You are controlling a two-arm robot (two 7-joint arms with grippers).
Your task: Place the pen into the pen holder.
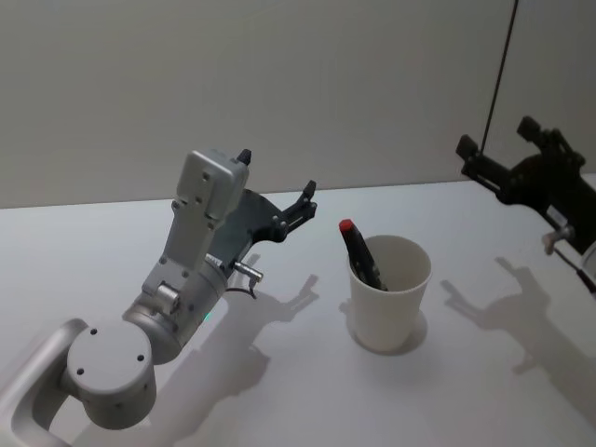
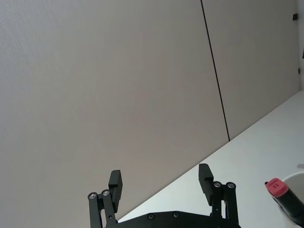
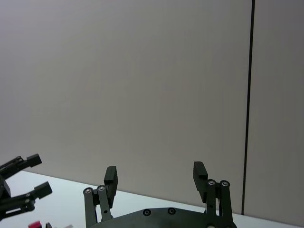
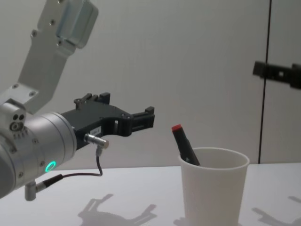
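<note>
Worktop (image 1: 112, 233) is plain white with a pale wall behind it, as I read it from the head view. Largest thing on my screen is the left arm: grey wrist housing, black left gripper (image 1: 279, 191) held up off the worktop, pointing toward the wall and a bit to the right. Its fingers (image 2: 205, 176) are spread wide apart with nothing between them (left wrist view shows bare wall and worktop edge in the gap).

Right gripper (image 1: 498, 149) hangs high at the right edge of the head view, well apart from everything on the worktop. Its fingers (image 3: 200, 174) are likewise spread, nothing held.

Pen holder (image 1: 389, 293) is a white paper cup, upright on the worktop, right of centre, lying between the two grippers and lower than both. Chest view puts its rim below the left fingertips' level.

Pen (image 1: 361, 254) is in the cup: dark body, red cap on top, leaning against the rim on the side toward the left gripper, upper end sticking out above the rim. The cap sits just right of the left fingertips, apart from them, not touching. In the left wrist view the red cap (image 2: 276, 187) shows off to one side of the fingers, outside the gap.
</note>
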